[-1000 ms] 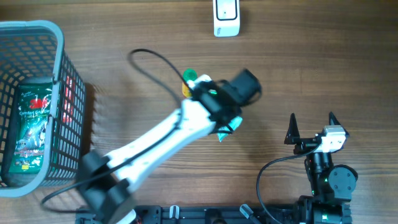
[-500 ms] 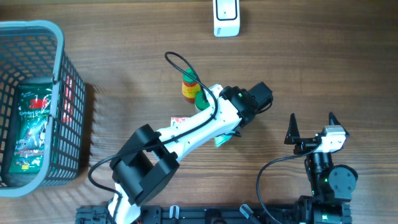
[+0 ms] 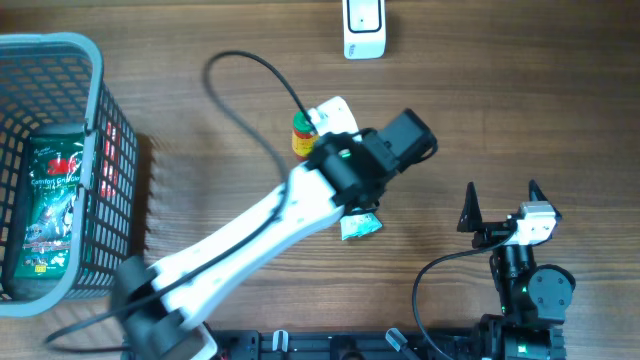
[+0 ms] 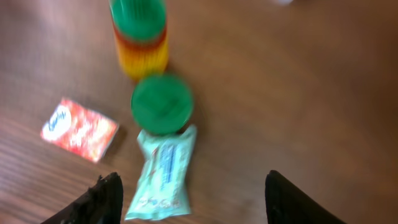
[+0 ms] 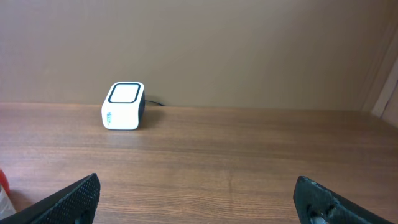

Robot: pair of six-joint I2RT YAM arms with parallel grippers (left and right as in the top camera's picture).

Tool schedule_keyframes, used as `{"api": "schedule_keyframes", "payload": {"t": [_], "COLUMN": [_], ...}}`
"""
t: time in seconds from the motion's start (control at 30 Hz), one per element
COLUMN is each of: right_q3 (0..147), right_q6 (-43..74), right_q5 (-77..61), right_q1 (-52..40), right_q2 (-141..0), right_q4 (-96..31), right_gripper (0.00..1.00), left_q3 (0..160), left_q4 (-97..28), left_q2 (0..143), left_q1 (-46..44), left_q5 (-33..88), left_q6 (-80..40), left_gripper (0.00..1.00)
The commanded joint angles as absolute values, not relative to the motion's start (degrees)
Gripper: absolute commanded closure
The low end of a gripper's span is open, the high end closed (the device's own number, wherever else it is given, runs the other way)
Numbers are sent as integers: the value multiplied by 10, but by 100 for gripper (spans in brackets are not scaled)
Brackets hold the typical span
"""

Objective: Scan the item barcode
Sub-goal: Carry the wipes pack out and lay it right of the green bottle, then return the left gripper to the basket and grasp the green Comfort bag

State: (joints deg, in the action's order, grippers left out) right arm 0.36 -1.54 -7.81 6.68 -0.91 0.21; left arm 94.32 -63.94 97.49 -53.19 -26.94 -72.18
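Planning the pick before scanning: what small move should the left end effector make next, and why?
Probably lower the left end effector onto the mint-green packet: its fingers stand apart and empty, the packet lies flat ahead between them, and the green cap sits close by, so descend carefully.

Setting: mock shop checkout – a grey shopping basket (image 3: 60, 41) is holding a green pack (image 3: 55, 205), a white barcode scanner (image 3: 364, 28) and snack packet (image 3: 360, 226) are sitting on a wooden table (image 3: 520, 100).

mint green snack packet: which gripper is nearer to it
Left. The left gripper hangs high above the snack packet; the right gripper sits well off to its right, apart from it.
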Motion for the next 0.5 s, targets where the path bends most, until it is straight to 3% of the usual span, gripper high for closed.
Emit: {"api": "schedule_keyframes", "payload": {"t": [0.0,0.2,0.47], "right_q3": [3,3,3], "right_q6": [-11,-11,-11], "right_q5": [-73,-73,-73], "right_q1": [65,65,65], "right_q2": [-8,-8,-8], "right_q4": [4,4,4], "right_gripper": [0,0,0], "left_q3": [961,961,961], "left_q4": [-645,-641,-676], "left_q2": [882,758,655], "left_q1": [-522,-419,-110], "left_q5": [-413,-504,-465], "left_q6": [-694,-713,-806], "left_gripper": [34,26,20]}}
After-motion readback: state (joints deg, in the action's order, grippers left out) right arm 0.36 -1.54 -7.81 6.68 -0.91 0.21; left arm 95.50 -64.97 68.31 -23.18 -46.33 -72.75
